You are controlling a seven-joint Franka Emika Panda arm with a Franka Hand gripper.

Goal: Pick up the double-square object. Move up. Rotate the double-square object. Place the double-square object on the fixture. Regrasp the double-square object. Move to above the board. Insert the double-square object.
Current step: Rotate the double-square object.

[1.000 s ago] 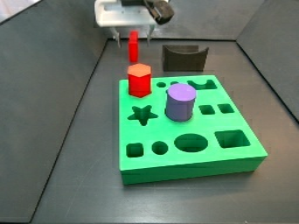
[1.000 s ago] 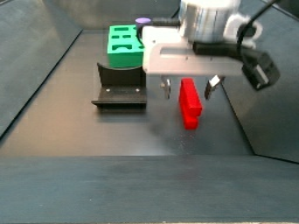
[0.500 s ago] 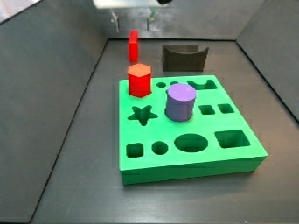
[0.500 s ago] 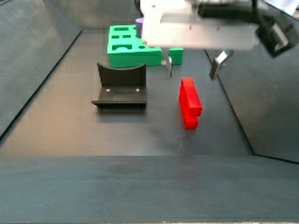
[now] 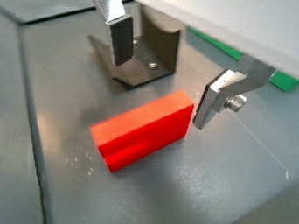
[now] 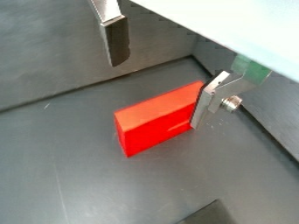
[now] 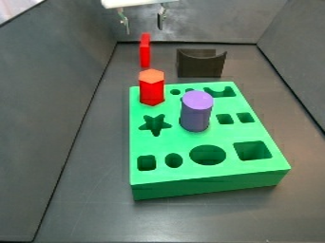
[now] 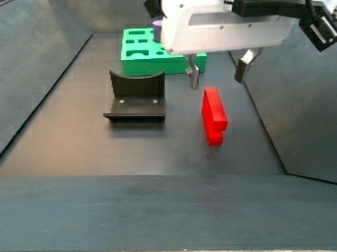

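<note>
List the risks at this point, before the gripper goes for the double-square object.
1. The gripper hangs open above the double-square object, which stands narrow and edge-on on the floor; one finger looks close to its face, so an off-centre descent might tip it.
2. The fixture stands close beside the piece, so a sideways approach might clip it.
3. The board already holds a red hexagonal peg, easily mistaken for the target.

The gripper (image 8: 218,68) body is cut off in both side views, above the double-square object (image 8: 214,115).

One double-square object (image 8: 214,115), one red hexagonal peg (image 7: 151,86), one purple cylinder (image 7: 196,110), one board (image 7: 203,142), one fixture (image 8: 134,96), one pincer (image 8: 218,69).
</note>
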